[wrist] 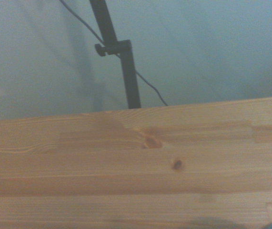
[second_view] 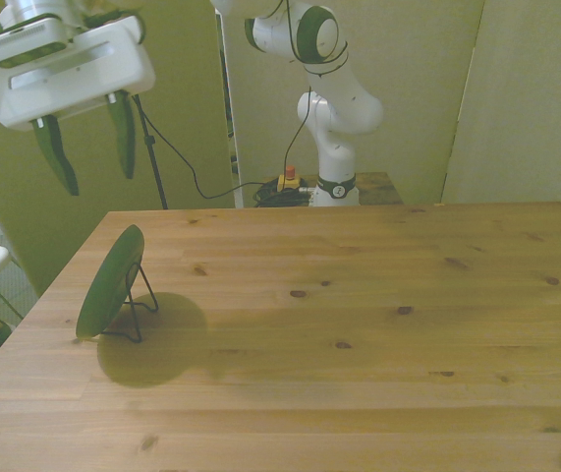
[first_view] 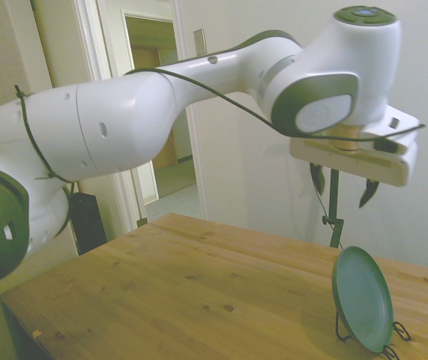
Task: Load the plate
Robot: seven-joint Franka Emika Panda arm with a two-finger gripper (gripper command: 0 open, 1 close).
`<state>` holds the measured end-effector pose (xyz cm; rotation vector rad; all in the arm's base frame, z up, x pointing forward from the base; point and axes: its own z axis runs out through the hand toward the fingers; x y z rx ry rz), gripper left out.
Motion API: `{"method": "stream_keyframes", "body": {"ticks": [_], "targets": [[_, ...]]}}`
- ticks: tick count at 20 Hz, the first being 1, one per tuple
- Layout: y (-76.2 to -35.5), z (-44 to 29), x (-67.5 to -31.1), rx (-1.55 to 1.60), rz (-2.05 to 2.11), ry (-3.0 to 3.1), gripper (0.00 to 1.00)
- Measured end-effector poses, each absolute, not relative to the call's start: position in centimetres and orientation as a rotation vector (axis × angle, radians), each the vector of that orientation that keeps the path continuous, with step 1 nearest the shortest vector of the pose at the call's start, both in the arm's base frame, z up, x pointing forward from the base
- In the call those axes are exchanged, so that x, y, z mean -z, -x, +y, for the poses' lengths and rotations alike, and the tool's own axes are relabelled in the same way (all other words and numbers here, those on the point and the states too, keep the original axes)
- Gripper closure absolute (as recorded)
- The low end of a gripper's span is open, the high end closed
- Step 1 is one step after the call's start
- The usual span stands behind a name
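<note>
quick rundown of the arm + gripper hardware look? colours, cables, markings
The arm is glossy white with rounded segments and dark grey-green joint caps. A thin black cable runs along the outside, held by a black tie near the base end. The gripper has a boxy white body and two dark, tapered fingers. No readable markings show.

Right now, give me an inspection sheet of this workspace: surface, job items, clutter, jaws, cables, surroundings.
Surface: wooden table, bare apart from the items below.
Job's things: dark green plate propped on edge, tilted, in a thin black wire stand near the table's edge at the front view's left.
Clutter: nothing seen.
Grippers: gripper open and empty, in the air above the plate, not touching it.
Cables: black cable runs along the arm to the wrist; another trails down behind the table.
Surroundings: plain walls; open doorway behind the arm in the side view.
</note>
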<state>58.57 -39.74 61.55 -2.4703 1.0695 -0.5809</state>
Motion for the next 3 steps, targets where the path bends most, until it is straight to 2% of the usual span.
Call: {"method": "stream_keyframes", "body": {"ticks": [3], "targets": [[-59.1, -36.9, -60.9, 0.568, 1.047, 2.499, 0.00]]}}
